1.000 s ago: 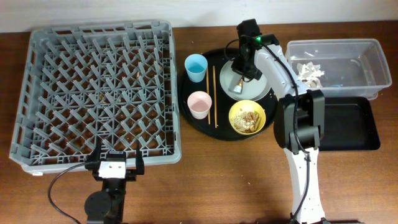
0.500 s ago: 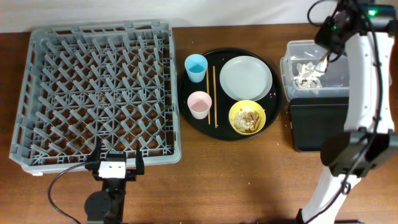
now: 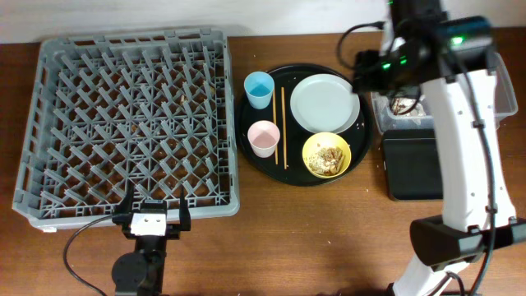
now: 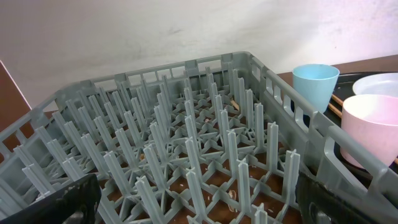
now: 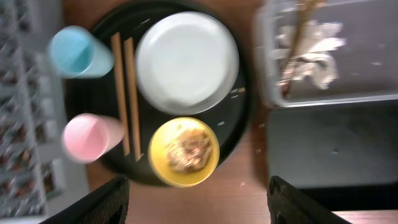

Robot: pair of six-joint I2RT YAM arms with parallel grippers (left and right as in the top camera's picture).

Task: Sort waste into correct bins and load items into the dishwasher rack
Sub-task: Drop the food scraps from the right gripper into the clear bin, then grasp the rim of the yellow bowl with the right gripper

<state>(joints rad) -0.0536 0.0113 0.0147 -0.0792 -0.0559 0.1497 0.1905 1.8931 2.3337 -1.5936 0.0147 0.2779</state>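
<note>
R gripper, fingers apart & empty, hangs high nr table rear-right corner, tissue in clear tub; next, prob. pinch yellow bowl rim, carry level, tip over black tray by right edge.

You will note the dishwasher rack, left of the round black tray, is a uniform grey. Its pegs form a regular grid, with brown showing through the gaps. On the round tray you have a light blue cup, a pale pink cup, two tan wooden chopsticks, a plain pale grey plate and a yellow bowl holding brown-beige leftovers. Right of that tray, the tub is clear and colourless. It contains white tissue with a brown scrap. The rectangular bin, also right of the tray, is plain black. The table is dark brown with wood grain.
</note>
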